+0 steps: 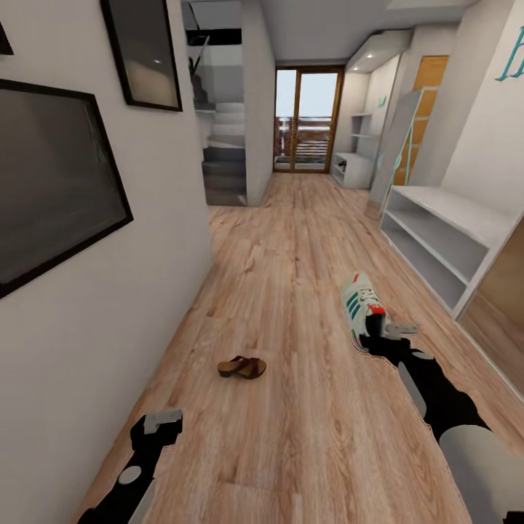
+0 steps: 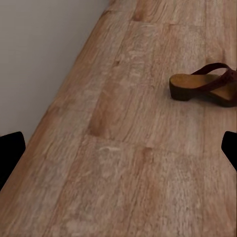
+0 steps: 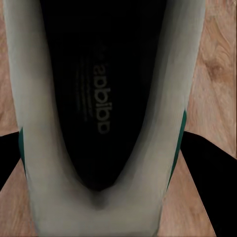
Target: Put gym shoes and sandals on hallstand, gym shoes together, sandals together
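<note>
From the head view you look down a corridor floor [image 1: 291,240] of wood-grain planks, with the hallstand [image 1: 444,240] along the wall ahead of your right gripper [image 1: 384,336]. That gripper sits at the heel of a gym shoe [image 1: 362,306], whose toe points away from it. A sandal [image 1: 242,367] lies ahead of your left gripper [image 1: 163,422], well apart.

In the left wrist view your fingers [image 2: 10,153] stand wide apart over bare planks, the sandal [image 2: 205,88] beyond them.

In the right wrist view the shoe's [image 3: 98,113] dark opening sits between your fingers [image 3: 205,163], which seem to clamp its sides.
</note>
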{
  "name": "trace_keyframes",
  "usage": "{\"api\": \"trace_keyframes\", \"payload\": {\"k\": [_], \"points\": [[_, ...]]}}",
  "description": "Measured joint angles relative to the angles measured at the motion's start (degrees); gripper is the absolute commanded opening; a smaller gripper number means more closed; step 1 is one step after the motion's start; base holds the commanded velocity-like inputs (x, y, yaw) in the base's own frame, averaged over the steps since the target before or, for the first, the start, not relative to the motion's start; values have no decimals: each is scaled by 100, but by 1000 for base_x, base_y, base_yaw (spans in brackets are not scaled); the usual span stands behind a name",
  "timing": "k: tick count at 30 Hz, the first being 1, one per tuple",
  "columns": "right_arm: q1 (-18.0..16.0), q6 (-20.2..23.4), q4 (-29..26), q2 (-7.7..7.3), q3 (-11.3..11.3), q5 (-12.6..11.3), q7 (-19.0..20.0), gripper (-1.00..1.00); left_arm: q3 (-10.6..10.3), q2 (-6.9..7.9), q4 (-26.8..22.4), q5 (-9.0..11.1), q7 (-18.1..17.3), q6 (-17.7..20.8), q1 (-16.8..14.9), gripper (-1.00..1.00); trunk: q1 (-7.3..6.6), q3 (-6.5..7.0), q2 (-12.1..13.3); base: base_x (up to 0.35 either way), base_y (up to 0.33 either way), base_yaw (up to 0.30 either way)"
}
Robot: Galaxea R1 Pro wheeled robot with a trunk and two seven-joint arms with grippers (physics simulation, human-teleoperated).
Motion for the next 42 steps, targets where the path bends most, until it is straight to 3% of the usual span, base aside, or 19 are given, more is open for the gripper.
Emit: {"api": "trace_keyframes", "payload": {"k": [3,7,11,23,30,42], "points": [[-4,-1,-2,-233,-24,3,27,-100,1,18,13,1,0,-3,0,100,0,0,0,340,0,0],[-5,0,15,-416,-34,4,43,-100,22,39,20,7,1,-8,-1,100,0,0,0,340,0,0],[-4,6,18,-424,-31,-4,44,-100,23,44,21,6,0,-9,-2,100,0,0,0,340,0,0],[-3,10,-1,-423,-31,-10,50,-100,6,37,9,-2,0,-1,-2,100,4,0,0,22,0,-245],[-4,10,-5,-423,-30,-11,49,-100,5,38,12,-2,0,0,-2,100,2,0,0,80,0,-35],[-4,10,-14,-416,-26,-11,49,-100,6,40,12,-2,-2,2,-2,100,0,0,0,305,-1,-3]]}}
